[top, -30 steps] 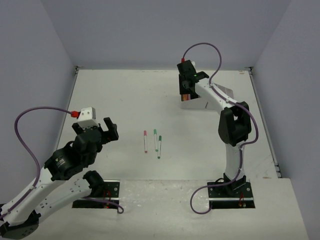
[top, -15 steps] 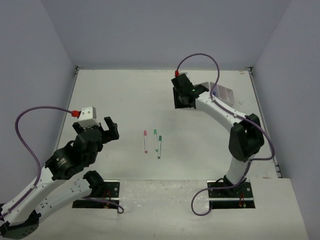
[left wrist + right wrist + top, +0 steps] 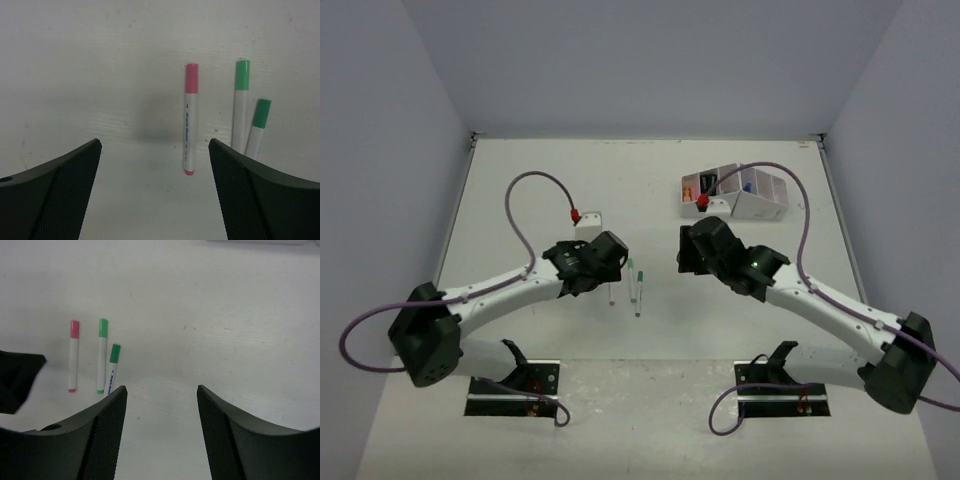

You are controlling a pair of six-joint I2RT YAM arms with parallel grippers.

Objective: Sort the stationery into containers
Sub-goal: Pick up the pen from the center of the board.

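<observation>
Three thin pens lie side by side on the white table between the arms: one pink-capped (image 3: 190, 120) and two green-capped (image 3: 240, 110) (image 3: 257, 125). They also show in the right wrist view, the pink one (image 3: 73, 356) and the green ones (image 3: 102, 356) (image 3: 113, 367). My left gripper (image 3: 155, 145) is open and empty well above the table, with the pink pen below its fingers. My right gripper (image 3: 161, 390) is open and empty, to the right of the pens over bare table. The white organizer (image 3: 760, 205) stands at the far right, with some small coloured items (image 3: 692, 190) in its left compartment.
A small white block (image 3: 590, 225) is part of my left wrist. In the top view the left gripper (image 3: 605, 265) and right gripper (image 3: 688, 250) face each other with the pens (image 3: 638, 290) between them. Grey walls close in the table on three sides.
</observation>
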